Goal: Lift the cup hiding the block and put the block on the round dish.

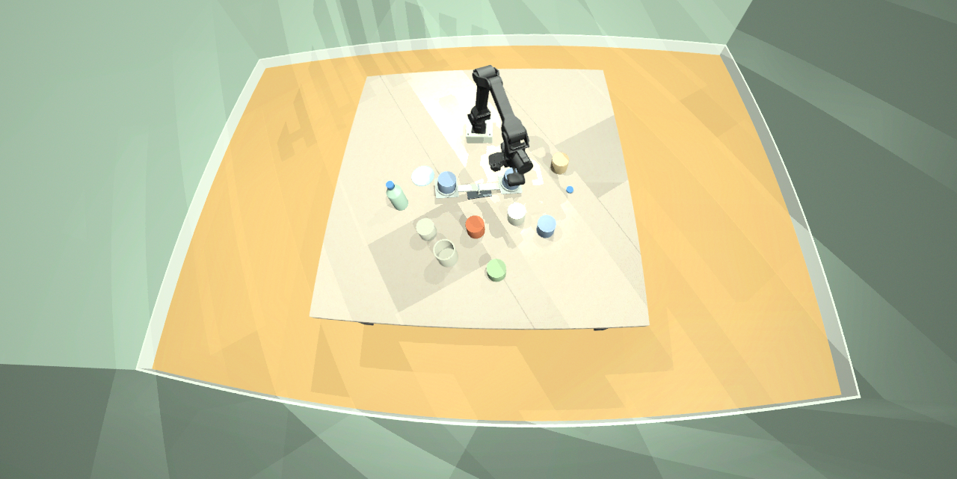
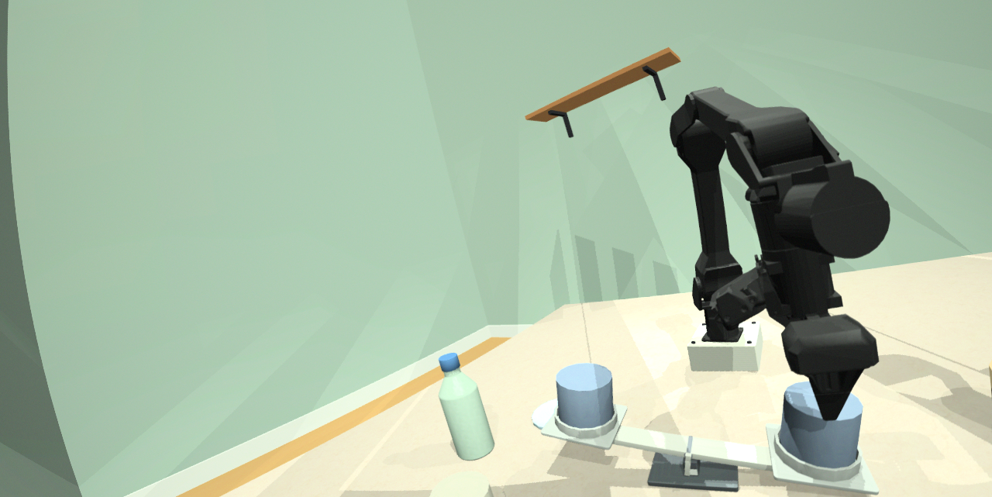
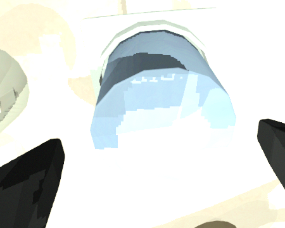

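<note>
Two blue cups stand on the balance (image 1: 466, 188) (image 2: 652, 438). Its beam slopes down toward the right in the exterior view. The left cup (image 1: 446, 183) (image 2: 584, 397) stands on the higher end. The right cup (image 2: 797, 428) (image 3: 149, 95) stands on the lower end and is partly hidden by the arm in the top view. My gripper (image 3: 161, 138) is open and empty, its fingers wide apart on either side of the right cup's top in the wrist view. The round dish (image 1: 422, 175) (image 2: 542, 416) is pale and lies beside the left cup. No block shows.
A green bottle (image 1: 397, 196) (image 2: 466, 417) stands left of the balance. In front stand a red cup (image 1: 475, 227), a white cup (image 1: 517, 214), another blue cup (image 1: 546, 226), a green cup (image 1: 496, 270) and a hollow grey cup (image 1: 445, 254). A tan cup (image 1: 560, 163) stands right.
</note>
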### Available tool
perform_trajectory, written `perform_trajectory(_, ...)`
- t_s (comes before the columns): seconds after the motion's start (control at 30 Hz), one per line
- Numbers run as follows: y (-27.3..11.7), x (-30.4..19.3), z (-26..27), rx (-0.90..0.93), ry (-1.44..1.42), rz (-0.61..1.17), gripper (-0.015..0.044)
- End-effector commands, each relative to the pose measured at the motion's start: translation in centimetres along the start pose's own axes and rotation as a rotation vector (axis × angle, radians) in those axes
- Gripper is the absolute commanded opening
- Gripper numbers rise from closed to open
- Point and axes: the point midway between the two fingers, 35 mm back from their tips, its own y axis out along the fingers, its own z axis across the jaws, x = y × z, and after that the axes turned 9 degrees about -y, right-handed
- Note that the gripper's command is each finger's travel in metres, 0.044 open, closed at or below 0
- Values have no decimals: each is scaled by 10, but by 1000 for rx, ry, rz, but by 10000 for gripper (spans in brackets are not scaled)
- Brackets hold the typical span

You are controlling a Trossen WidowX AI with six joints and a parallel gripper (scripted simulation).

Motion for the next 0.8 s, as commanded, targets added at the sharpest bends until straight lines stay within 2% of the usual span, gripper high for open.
perform_trajectory(0.0,8,1,-1,-9,5,-6,440)
perform_trajectory(0.77,45,1,-2,-9,5,-6,440)
